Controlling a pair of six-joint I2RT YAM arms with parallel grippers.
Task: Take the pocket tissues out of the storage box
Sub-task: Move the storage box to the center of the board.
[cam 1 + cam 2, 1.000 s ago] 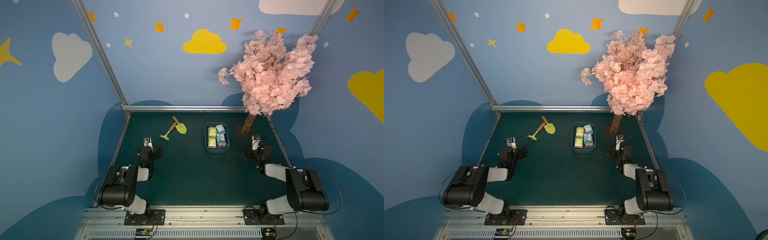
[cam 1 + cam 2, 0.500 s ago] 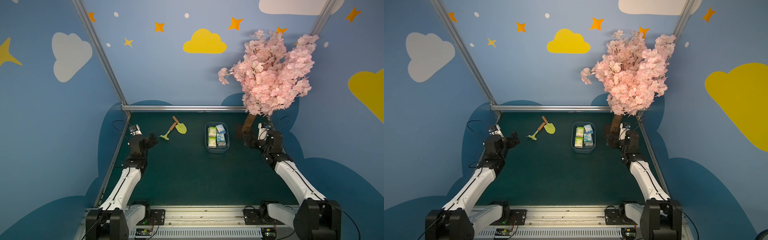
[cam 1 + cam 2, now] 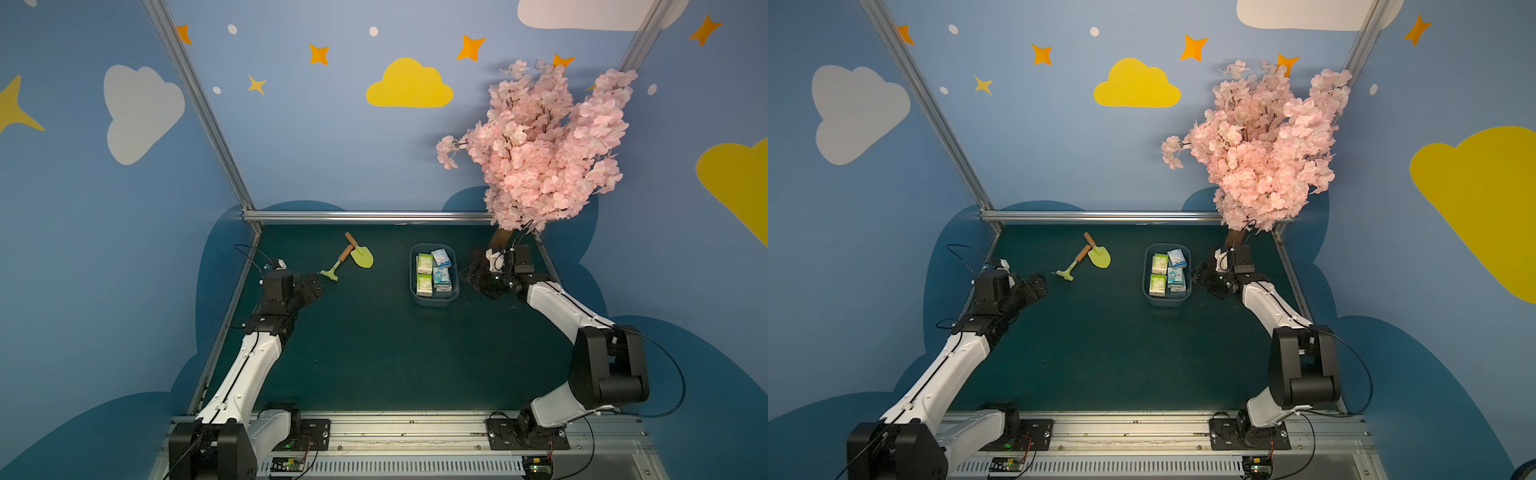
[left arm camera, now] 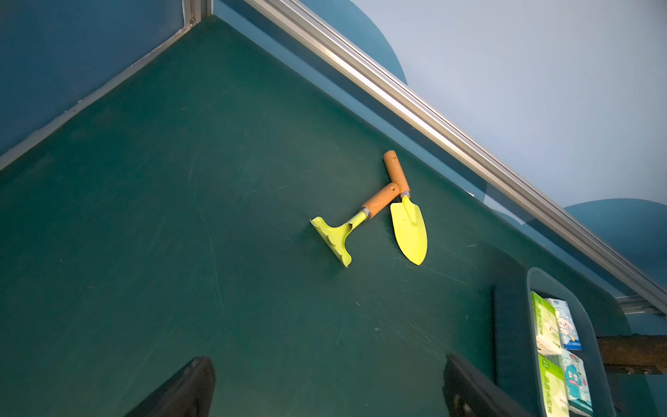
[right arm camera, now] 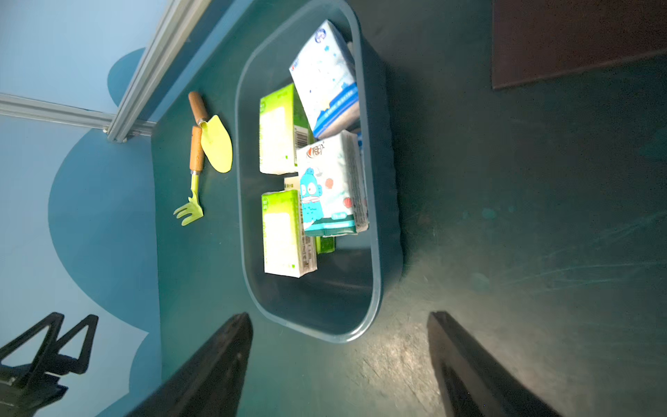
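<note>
The storage box (image 3: 434, 302) is a dull blue tub at the back right of the green mat, seen in both top views (image 3: 1166, 301). In it lie several pocket tissues: green-and-white packets (image 3: 424, 264) on its left side and light blue cartoon packets (image 3: 441, 257) on its right. The right wrist view shows a green packet (image 5: 278, 130), a tilted blue one (image 5: 326, 77) and the box wall (image 5: 387, 180). My right gripper (image 3: 467, 275) (image 5: 339, 317) stands open and empty just right of the box. My left gripper (image 3: 313, 286) (image 4: 328, 361) is open over bare mat near the rake.
A yellow-green shovel (image 3: 362, 257) and rake (image 3: 332, 272) lie left of the box. The pink tree (image 3: 540, 145) overhangs the back right corner, its brown base plate (image 5: 577, 36) close behind my right gripper. An aluminium rail (image 3: 365, 216) bounds the back.
Both arms have unfolded and reached forward. The right gripper has come down beside the box's right wall and its jaws have narrowed a little. The left gripper has moved toward the rake.
</note>
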